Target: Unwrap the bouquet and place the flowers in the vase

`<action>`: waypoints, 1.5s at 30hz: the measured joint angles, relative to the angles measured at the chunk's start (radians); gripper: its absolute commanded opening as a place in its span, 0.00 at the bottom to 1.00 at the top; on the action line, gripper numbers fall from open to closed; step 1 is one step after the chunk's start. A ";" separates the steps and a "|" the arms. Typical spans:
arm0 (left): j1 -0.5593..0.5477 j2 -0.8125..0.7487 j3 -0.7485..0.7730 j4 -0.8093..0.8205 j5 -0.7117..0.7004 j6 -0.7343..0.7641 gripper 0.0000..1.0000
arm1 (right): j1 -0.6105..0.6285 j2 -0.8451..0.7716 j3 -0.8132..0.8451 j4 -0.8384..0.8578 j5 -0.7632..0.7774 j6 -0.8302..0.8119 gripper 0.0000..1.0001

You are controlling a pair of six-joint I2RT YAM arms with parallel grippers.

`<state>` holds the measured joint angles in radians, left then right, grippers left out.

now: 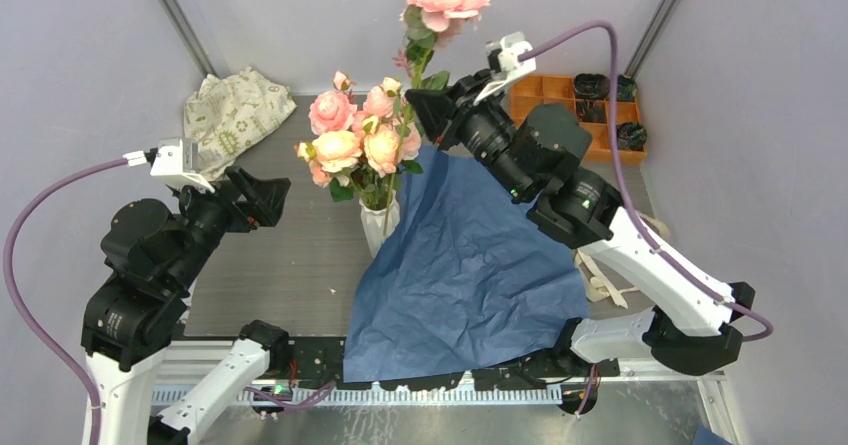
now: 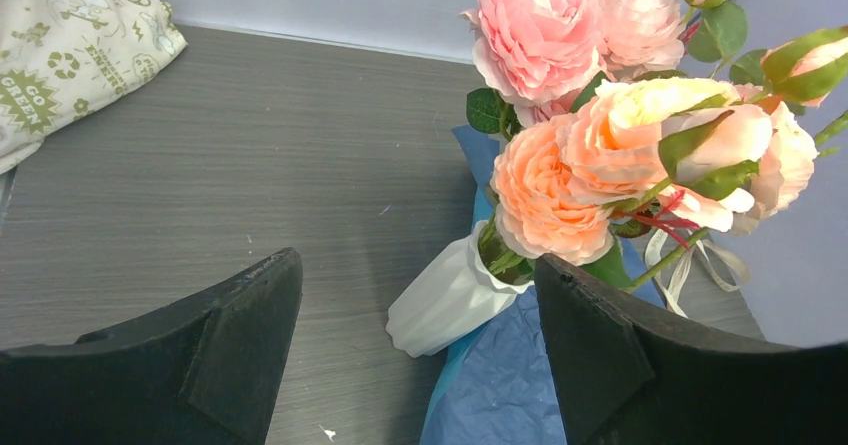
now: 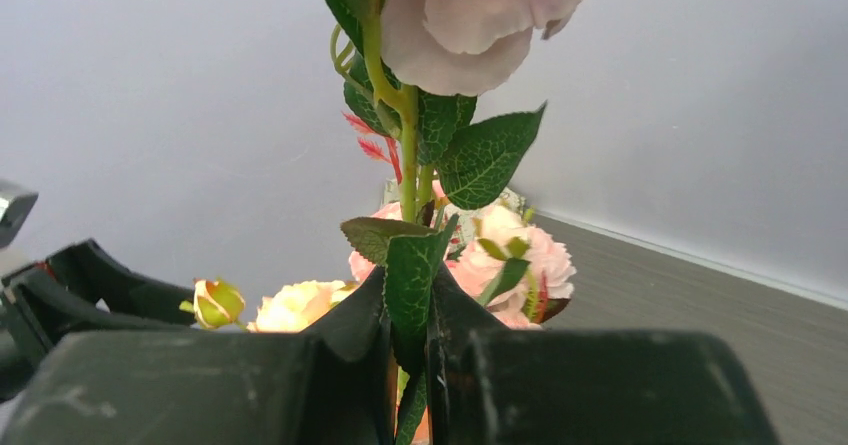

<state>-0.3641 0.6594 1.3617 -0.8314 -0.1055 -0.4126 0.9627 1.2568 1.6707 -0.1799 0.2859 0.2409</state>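
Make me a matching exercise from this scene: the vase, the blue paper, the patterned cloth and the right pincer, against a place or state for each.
1 vase
2 blue paper
3 patterned cloth
4 right pincer

a bunched at the far left corner of the table
b shut on a rose stem
c holds several roses
d spread open on the table

Pairs: 1-c, 2-d, 3-a, 4-b.

Patterned cloth crumpled back-left; orange tray back-right, dark items inside.
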 measured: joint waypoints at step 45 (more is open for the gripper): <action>0.000 0.001 -0.005 -0.004 -0.016 0.001 0.86 | 0.352 0.036 -0.231 0.553 0.196 -0.627 0.01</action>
<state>-0.3641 0.6601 1.3563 -0.8356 -0.1215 -0.4118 1.3148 1.2930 1.4399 0.3733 0.4816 -0.3862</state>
